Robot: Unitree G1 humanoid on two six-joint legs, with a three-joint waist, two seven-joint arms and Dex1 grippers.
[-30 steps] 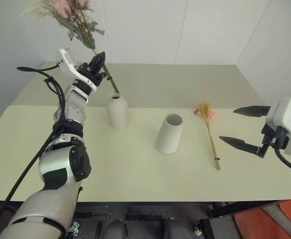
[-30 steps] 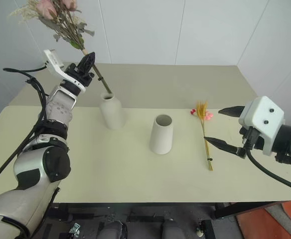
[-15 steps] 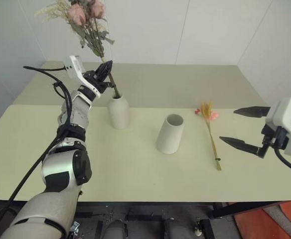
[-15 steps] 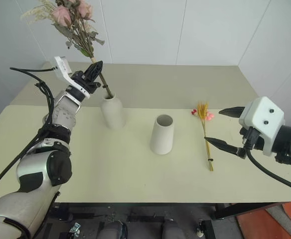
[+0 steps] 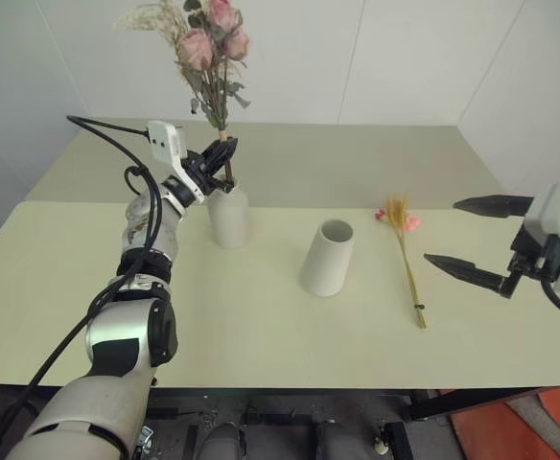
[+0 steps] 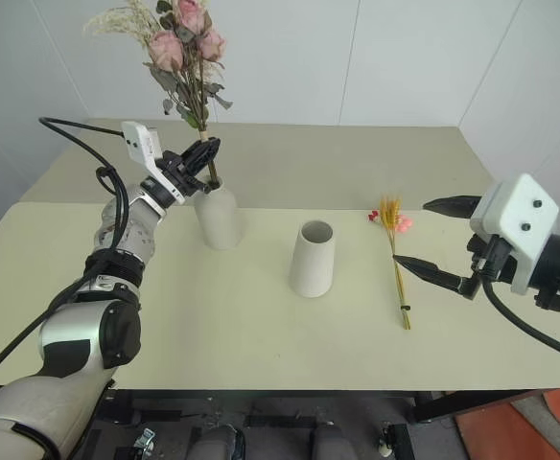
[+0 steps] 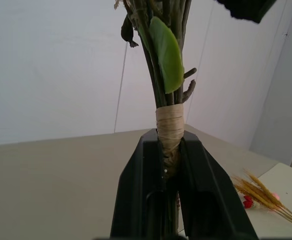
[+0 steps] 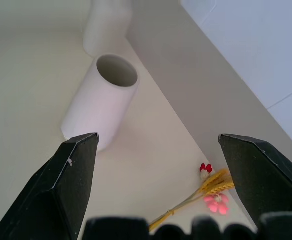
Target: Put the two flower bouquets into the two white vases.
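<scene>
Rose bouquet (image 5: 206, 57) sits upright over the bottle-shaped vase (image 5: 227, 215), stem ends at or just inside the narrow neck — depth not visible. Left gripper (image 5: 221, 165) is clamped on the raffia-wrapped stems just above the vase mouth; the left wrist view shows both fingers (image 7: 136, 190) tight on the wrap.

Step in hand: seating the first bouquet. Looks nearly done, not released.

Wheat stalk (image 5: 407, 257) lies flat on the table (image 5: 261, 335), between the cylinder vase (image 5: 327, 257) and the right gripper (image 5: 472, 235), head pointing away from the robot. Cylinder vase is empty. Right gripper hovers above the table with jaws spread wide, holding nothing.

Next, as I read it: lower the stems a bit further, release, back the left gripper off without tipping the narrow vase. Then right gripper drops to the thin stalk — a low, flat pinch, easy to miss.
</scene>
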